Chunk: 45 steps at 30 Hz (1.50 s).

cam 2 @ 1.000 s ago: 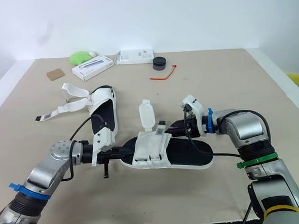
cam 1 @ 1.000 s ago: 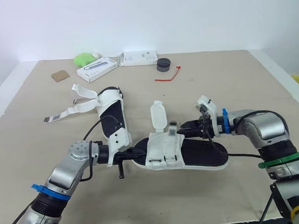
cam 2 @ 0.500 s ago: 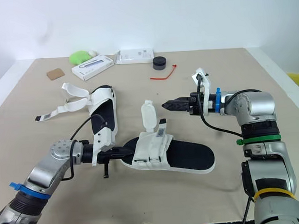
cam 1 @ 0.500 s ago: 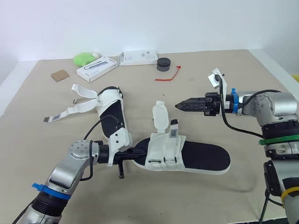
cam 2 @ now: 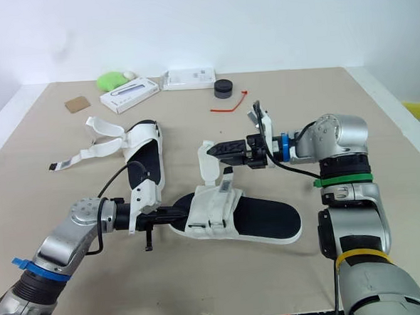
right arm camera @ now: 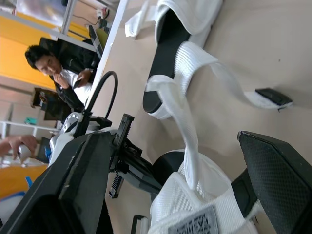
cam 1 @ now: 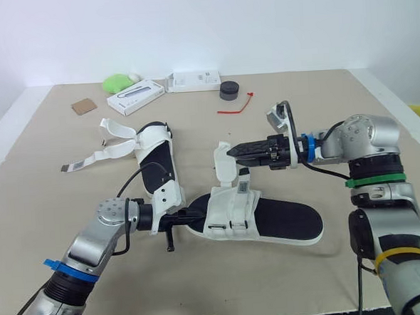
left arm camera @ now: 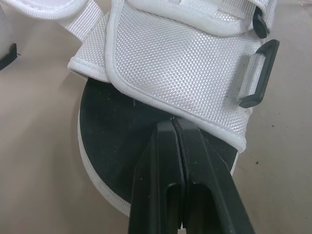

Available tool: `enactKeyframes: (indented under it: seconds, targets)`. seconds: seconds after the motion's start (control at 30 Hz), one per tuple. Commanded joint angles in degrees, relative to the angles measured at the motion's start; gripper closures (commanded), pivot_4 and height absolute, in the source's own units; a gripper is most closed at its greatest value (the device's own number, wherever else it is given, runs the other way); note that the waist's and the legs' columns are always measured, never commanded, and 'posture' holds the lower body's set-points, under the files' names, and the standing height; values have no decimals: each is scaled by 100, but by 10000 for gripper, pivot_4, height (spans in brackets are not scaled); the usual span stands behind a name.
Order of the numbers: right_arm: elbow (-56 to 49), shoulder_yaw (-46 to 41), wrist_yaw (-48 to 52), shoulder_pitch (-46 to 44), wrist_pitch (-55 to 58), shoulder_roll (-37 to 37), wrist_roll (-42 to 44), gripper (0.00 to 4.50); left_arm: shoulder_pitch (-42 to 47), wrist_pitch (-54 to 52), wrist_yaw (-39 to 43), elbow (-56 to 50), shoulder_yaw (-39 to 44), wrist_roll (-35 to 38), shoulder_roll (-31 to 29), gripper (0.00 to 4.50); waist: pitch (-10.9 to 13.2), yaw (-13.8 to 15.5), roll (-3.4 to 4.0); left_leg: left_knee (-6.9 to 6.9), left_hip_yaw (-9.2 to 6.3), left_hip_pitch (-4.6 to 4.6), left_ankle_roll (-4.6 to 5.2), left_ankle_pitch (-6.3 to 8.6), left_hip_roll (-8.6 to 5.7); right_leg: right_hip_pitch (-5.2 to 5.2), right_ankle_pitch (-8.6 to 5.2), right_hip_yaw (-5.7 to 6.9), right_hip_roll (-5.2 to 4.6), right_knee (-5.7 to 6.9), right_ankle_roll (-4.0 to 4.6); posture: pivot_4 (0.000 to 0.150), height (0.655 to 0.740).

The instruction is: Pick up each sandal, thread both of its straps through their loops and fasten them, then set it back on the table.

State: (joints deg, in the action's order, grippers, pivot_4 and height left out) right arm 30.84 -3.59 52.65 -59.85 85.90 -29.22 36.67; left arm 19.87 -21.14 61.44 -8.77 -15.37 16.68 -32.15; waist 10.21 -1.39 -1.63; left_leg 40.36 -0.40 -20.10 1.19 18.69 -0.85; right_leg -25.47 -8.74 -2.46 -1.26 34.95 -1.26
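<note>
Left eye view, right gripper (cam 1: 232, 151): we see it moved in since earlier, fingers apart astride the raised strap (cam 1: 223, 165)
Left gripper (cam 1: 193, 214): closed at the toe of the sandal (cam 1: 285, 221)
Table (cam 1: 310, 280): beige, sandal flat; white wall (cam 1: 258, 19) behind

One sandal (cam 1: 271, 218) lies near the front edge of the desk (cam 1: 49, 203), midway across, and the second sandal (cam 1: 155, 159) lies behind it to the left. Toward the back edge, left to right, sit a card scrap (cam 1: 85, 106), a first box (cam 1: 136, 97), a further box (cam 1: 197, 80) and a puck (cam 1: 229, 91).
</note>
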Motion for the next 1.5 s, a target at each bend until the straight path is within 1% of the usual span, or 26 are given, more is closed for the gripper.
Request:
enactKeyframes:
  seconds: [0.03,0.3,0.47,0.73,0.9,1.1,1.3,1.33,1.37,1.43,1.5]
  targets:
    - [419,-369,-186,-388,-136,106,-4,316,-88,-53,-27,67,-110,-135,-37,45000,0,0,0,0,1,0,0,0,0,0,0,0,0,0,0,1500,7400]
    - [1467,-1063,-671,-1058,-415,616,24,316,-108,-51,-50,53,-90,-136,-49,45000,0,-1,2,0,-1,-2,0,0,0,-2,1,0,1,1,0,1500,7400]
    - [1826,-1186,-879,-1145,-541,826,-77,316,-99,-45,-70,66,-90,-140,-34,45000,0,-3,2,0,-2,-3,0,0,1,-2,1,1,0,1,0,1500,7400]
    - [2054,-1158,-959,-1182,-357,900,-115,316,-134,-33,-113,50,-103,-147,-3,45000,0,-4,3,-1,-2,-6,0,0,-1,-5,2,1,-2,1,0,1500,7400]
    - [2329,-1262,-1040,-1294,-657,933,-177,316,-125,-26,-132,60,-118,-144,18,45000,0,-9,3,-1,-1,-6,0,0,-2,-4,2,0,-2,1,-1,1500,7400]
    - [2981,-1627,-1422,-1512,-1370,940,-249,316,-143,17,-124,55,-133,-156,19,45000,0,-25,3,-1,-1,-7,0,0,-3,-4,2,-1,-3,1,-2,1500,7400]
    - [3242,-1766,-1544,-1633,-1495,930,-279,316,-151,32,-121,48,-143,-168,4,45000,0,-25,4,-2,-2,-9,0,0,-3,-4,3,-1,-4,0,-3,1500,7400]
    - [3236,-1747,-1553,-1625,-1505,946,-310,4181,-155,39,-117,48,-144,-171,-1,45000,0,-25,4,-2,-2,-9,0,0,-3,-4,3,-1,-4,0,-3,1500,7400]
    - [3228,-1731,-1539,-1613,-1499,952,-334,5338,-153,39,-118,48,-149,-176,2,45000,0,-25,4,-2,-2,-9,0,0,-3,-4,3,-1,-4,0,-3,1500,7400]
    - [3197,-1716,-1510,-1587,-1513,964,-358,11583,-151,40,-120,49,-154,-181,6,45000,0,-26,4,-2,-3,-9,0,0,-3,-4,3,-1,-4,0,-3,1500,7400]
    - [3078,-1604,-1377,-1544,-1577,981,-416,19495,-153,41,-119,50,-153,-180,7,45000,0,-25,4,-2,-2,-9,0,0,-3,-4,3,-1,-3,0,-3,1500,7400]
